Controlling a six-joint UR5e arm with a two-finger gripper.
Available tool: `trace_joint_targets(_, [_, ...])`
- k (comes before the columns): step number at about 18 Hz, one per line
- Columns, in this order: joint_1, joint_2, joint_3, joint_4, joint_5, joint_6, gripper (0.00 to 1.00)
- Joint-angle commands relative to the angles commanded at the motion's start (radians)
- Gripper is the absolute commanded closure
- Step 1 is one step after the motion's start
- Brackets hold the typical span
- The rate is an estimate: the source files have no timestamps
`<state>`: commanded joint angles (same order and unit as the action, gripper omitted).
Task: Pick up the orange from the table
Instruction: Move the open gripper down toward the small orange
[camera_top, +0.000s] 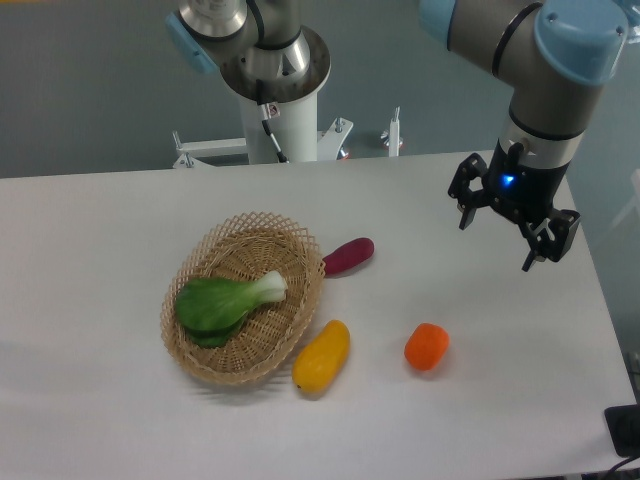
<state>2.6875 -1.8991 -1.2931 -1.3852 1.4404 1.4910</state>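
Observation:
The orange (427, 346) is a small, bright orange-red fruit lying on the white table (100, 260) at the front right. My gripper (498, 243) hangs above the table at the right, up and to the right of the orange and well apart from it. Its two fingers (466, 214) are spread open and hold nothing.
A wicker basket (243, 298) with a green leafy vegetable (226, 300) sits at the table's middle. A yellow mango-like fruit (322, 356) lies by its front right rim. A purple oblong vegetable (348, 256) lies by its right rim. The robot base (280, 110) stands at the back.

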Motion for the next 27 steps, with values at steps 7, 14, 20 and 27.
trace_joint_targets(7, [-0.003,0.006,-0.041,0.046,-0.006,0.011,0.0])
trace_joint_targets(14, [-0.066,0.005,-0.227,0.35,0.0,-0.159,0.0])
trace_joint_targets(20, [-0.087,-0.067,-0.229,0.374,0.008,-0.172,0.0])
trace_joint_targets(27, [-0.086,-0.106,-0.221,0.394,0.009,-0.187,0.0])
